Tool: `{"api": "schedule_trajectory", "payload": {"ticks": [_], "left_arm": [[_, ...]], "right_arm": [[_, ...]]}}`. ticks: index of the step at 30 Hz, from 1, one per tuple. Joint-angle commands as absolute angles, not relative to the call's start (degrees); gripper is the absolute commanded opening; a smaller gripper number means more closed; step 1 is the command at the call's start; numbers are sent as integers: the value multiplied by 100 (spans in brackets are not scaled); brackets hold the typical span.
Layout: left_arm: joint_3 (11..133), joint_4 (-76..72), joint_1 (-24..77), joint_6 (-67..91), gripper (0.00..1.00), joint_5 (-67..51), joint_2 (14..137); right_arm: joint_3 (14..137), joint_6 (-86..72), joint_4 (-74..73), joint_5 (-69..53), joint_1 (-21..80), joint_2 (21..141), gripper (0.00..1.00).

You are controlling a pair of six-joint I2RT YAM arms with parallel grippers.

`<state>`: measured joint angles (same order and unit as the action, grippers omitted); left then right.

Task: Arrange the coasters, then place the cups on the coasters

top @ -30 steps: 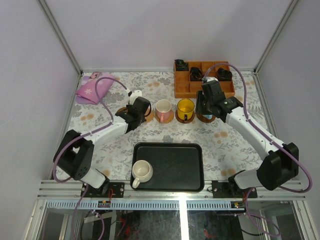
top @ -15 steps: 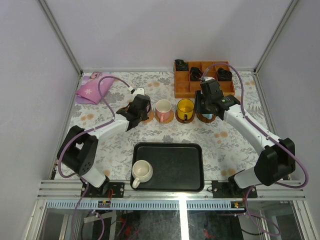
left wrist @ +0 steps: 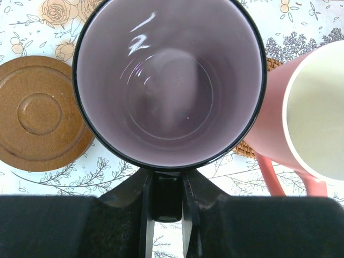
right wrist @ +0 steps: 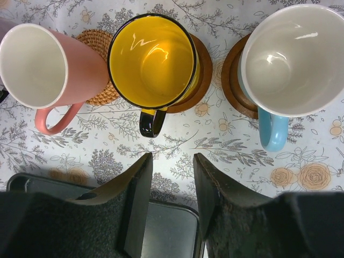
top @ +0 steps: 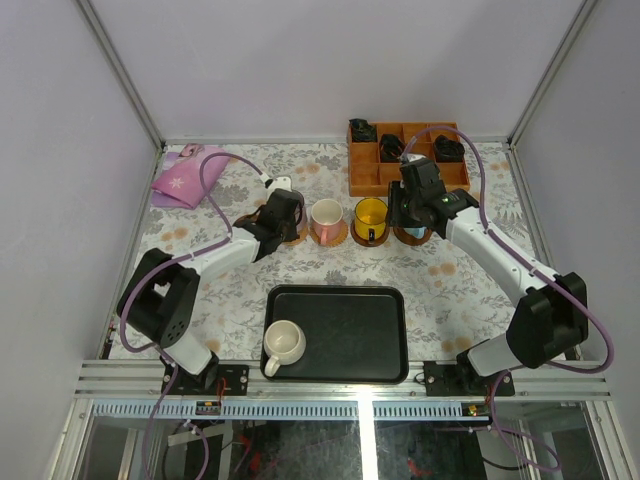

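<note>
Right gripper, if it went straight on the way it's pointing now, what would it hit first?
Probably the yellow cup: its handle lies straight ahead of the right gripper, though the height is unclear.

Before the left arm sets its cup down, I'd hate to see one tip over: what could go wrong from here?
The purple cup in the left claw hangs beside the bare coaster, only overlapping its edge in the wrist view. Lowered here, it could miss or land tilted on the rim. The cup is also very close to the pink cup, so a sideways correction might nudge that one off its woven coaster.
</note>
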<state>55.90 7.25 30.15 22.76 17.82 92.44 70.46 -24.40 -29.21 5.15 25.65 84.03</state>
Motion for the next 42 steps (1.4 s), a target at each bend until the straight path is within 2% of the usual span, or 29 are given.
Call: {"api": "schedule_trajectory", "payload": {"ticks": [1, 42], "left_arm": [[5658, 160, 2963, 2229, 0, 1898, 9264], [5311, 163, 2966, 2027, 0, 1905, 9330]], "right_arm": [[7312, -2450, -2734, 379, 2519, 8463, 43], [7287, -2496, -2639, 31, 2484, 8602, 43]]}}
